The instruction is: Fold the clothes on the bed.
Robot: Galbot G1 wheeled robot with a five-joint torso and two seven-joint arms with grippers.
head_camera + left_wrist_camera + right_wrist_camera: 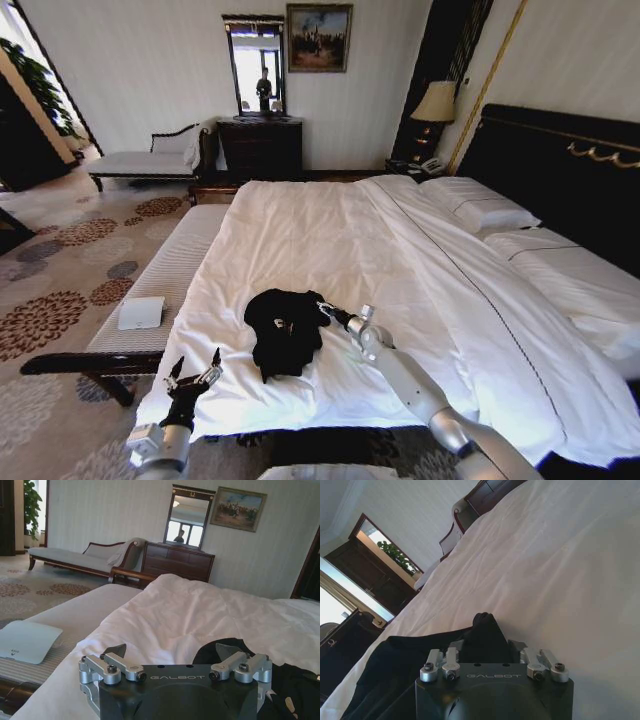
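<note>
Black T-shirt [285,330] bunched in a rumpled heap on the white duvet near the foot of the bed [330,250], toward the bench side, well short of the pillows [480,208]. Right gripper [322,307] reached across the duvet to the heap's right edge; jaws spread, with a raised fold of black fabric [485,632] standing between the fingers [451,652]; whether the pads touch the cloth not discernible. Left gripper [195,378] low at the foot edge of the bed, beside the near left corner, apart from the shirt; jaws spread, nothing between them, fingers [117,652] above white duvet. Striped bench [170,275] along the foot of the bed, bearing a flat white device [141,313]. Dresser [260,145] with mirror [255,65] against the far wall.
</note>
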